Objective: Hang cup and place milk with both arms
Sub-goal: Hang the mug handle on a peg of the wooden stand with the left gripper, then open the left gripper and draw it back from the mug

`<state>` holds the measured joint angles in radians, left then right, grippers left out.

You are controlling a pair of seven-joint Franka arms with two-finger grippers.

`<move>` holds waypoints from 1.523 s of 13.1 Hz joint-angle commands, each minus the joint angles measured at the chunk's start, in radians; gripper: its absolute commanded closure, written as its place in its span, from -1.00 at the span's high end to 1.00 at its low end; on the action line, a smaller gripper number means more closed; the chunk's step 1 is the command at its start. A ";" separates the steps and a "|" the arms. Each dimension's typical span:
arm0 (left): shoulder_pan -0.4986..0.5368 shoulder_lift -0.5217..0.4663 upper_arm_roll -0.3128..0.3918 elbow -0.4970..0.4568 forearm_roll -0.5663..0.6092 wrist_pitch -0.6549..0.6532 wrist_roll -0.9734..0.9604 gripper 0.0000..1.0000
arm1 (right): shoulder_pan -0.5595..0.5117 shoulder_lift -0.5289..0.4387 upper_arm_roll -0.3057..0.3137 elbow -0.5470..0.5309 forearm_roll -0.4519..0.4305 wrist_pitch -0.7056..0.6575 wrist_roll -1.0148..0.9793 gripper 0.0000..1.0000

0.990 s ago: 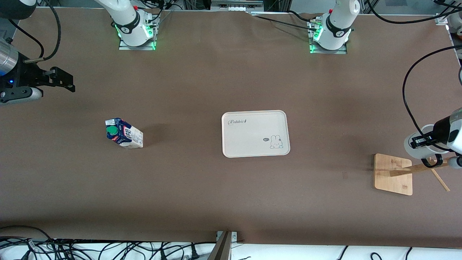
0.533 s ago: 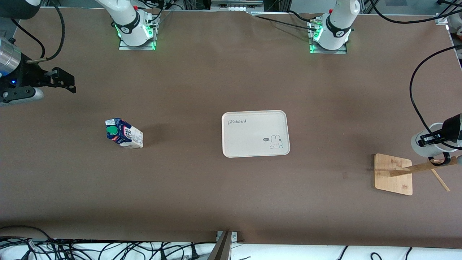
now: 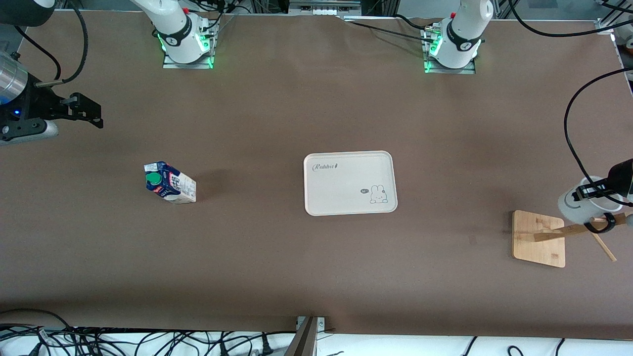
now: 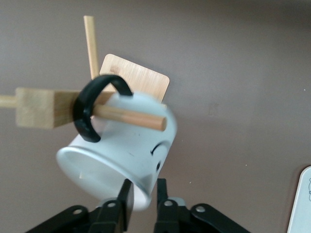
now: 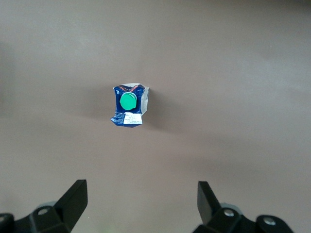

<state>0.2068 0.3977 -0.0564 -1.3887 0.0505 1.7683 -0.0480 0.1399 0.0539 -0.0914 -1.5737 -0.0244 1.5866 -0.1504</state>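
Observation:
The white cup (image 3: pixel 582 203) hangs tilted over the wooden rack (image 3: pixel 538 238) at the left arm's end of the table. In the left wrist view its black loop handle (image 4: pixel 90 109) is threaded on the rack's round peg (image 4: pixel 129 116), and the smiley face shows on the cup (image 4: pixel 141 145). My left gripper (image 3: pixel 593 191) (image 4: pixel 143 187) is opening on the cup's rim, one finger inside and one outside. The milk (image 3: pixel 169 183) (image 5: pixel 129 106) stands on the table, green cap up. My right gripper (image 3: pixel 91 113) (image 5: pixel 141 187) is open and empty, high over the table near the milk.
A cream tray (image 3: pixel 341 190) with a rabbit drawing lies mid-table; its corner shows in the left wrist view (image 4: pixel 303 204). The rack's square post (image 4: pixel 41 108) and a second thin peg (image 4: pixel 90 46) stick out beside the cup. Cables lie along the table's front edge.
My left gripper has carried the cup toward the left arm's end of the table and slightly down, sliding the handle along the peg. The right arm has hardly moved.

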 commanded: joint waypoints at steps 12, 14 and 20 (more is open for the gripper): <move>-0.046 -0.105 -0.174 0.011 0.005 -0.173 0.030 1.00 | -0.019 -0.016 0.024 -0.003 -0.006 0.004 0.011 1.00; -0.050 -0.112 -0.162 0.007 -0.007 -0.176 0.045 1.00 | -0.019 -0.016 0.024 -0.003 -0.006 0.004 0.011 1.00; -0.228 -0.400 0.012 -0.333 -0.046 0.052 0.028 1.00 | -0.019 -0.016 0.024 -0.003 -0.005 0.004 0.017 1.00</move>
<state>-0.0041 0.1644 -0.0784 -1.5129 0.0252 1.7055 -0.0180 0.1391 0.0539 -0.0869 -1.5722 -0.0244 1.5903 -0.1503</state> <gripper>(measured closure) 0.000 0.000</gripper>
